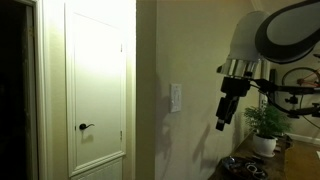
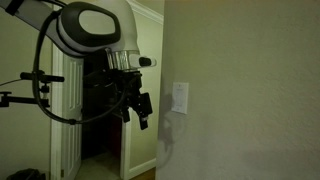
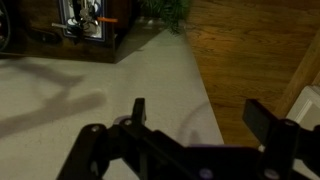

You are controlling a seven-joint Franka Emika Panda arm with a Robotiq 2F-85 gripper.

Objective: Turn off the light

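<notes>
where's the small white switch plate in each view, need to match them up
In an exterior view: small white rectangular switch plate on the beige wall, centre frame, black tool to its right.
In an exterior view: just right of centre, tool to its left.
Wrist view: not in it.
Shared landmark: the tool, across the wrist view's bottom too.
</notes>
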